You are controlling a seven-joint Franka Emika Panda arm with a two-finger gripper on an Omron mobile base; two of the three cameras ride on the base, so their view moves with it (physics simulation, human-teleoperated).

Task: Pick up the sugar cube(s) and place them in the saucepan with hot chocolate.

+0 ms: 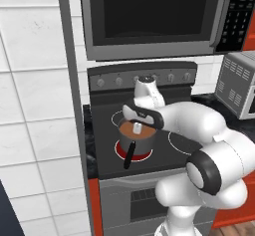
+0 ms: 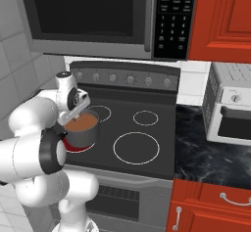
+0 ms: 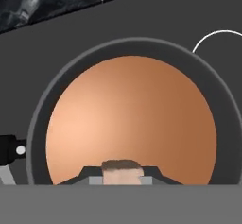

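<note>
The saucepan, a small grey pot with a black stick handle, stands on the front left burner of the stove. It holds smooth reddish-brown hot chocolate. My gripper hangs just above that liquid, pointing down into the pot, and is shut on a tiny pale sugar cube that sits between the two fingertips. From the left base view the cube shows as a small pale speck under the hand, over the pot. The right base view shows the saucepan and hot chocolate partly behind my arm.
The burner under the pan glows red. Other burner rings lie to the right. A microwave hangs above the stove. A toaster oven stands on the black marble counter at right. A tiled wall is at left.
</note>
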